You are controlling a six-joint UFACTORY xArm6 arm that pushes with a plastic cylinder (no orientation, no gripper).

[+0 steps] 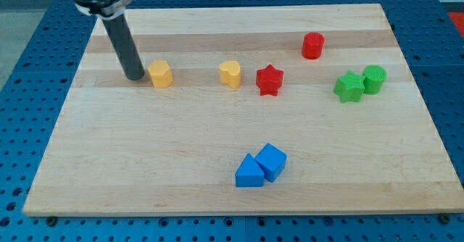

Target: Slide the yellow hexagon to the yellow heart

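The yellow hexagon (160, 74) sits on the wooden board (145, 148) at the upper left. My tip (135, 77) stands right at its left side, touching or nearly touching it. The yellow heart (230, 74) lies to the hexagon's right on the same line, about a hundred pixels away, with bare wood between them.
A red star (269, 80) sits just right of the heart. A red cylinder (312, 46) is at the upper right. A green star (349, 87) and a green cylinder-like block (374, 78) touch at the right. A blue triangle (249, 172) and a blue cube (271, 161) touch at the bottom middle.
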